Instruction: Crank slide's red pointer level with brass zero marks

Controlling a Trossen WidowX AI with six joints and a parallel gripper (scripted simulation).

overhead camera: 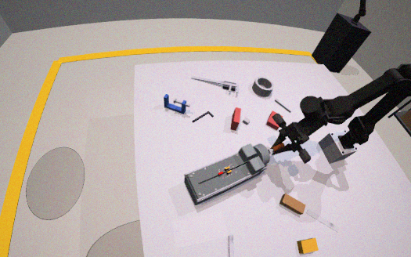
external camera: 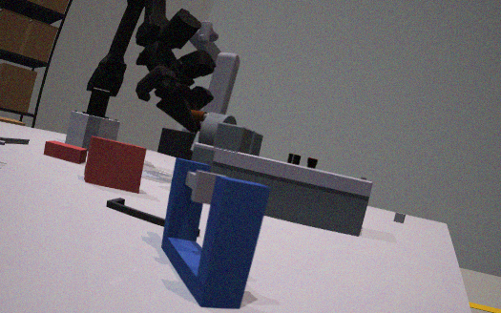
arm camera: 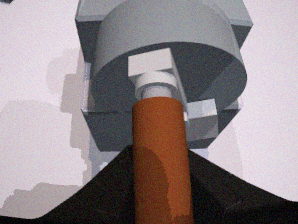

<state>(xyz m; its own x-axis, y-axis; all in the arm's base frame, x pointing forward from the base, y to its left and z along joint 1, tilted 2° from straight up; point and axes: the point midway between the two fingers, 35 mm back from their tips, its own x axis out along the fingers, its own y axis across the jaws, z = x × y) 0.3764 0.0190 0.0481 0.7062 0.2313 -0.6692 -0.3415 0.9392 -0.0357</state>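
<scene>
My fingers (overhead camera: 279,146) (external camera: 197,119) are nearly closed, clamped on the orange-brown handle (overhead camera: 278,147) (external camera: 198,114) (arm camera: 159,145) of the crank. The grey machine (overhead camera: 216,181) (external camera: 289,191) (arm camera: 170,25) lies slantwise across the worktop (overhead camera: 165,231) (external camera: 68,239) (arm camera: 30,145), crank end towards my base, far end nearer the left edge as seen from above. Gripping is done; alignment is not. From above, the red pointer (overhead camera: 221,173) sits just beside the two brass marks (overhead camera: 227,168) (overhead camera: 228,171), on the side away from the crank. I judge a little turning remains, direction uncertain, then letting go. The nearest loose thing on the lower side is a brown block (overhead camera: 293,204), apart from the handle; a red block (overhead camera: 272,120) (external camera: 65,152) lies close under my arm, towards the top edge, so I should back out carefully.
</scene>
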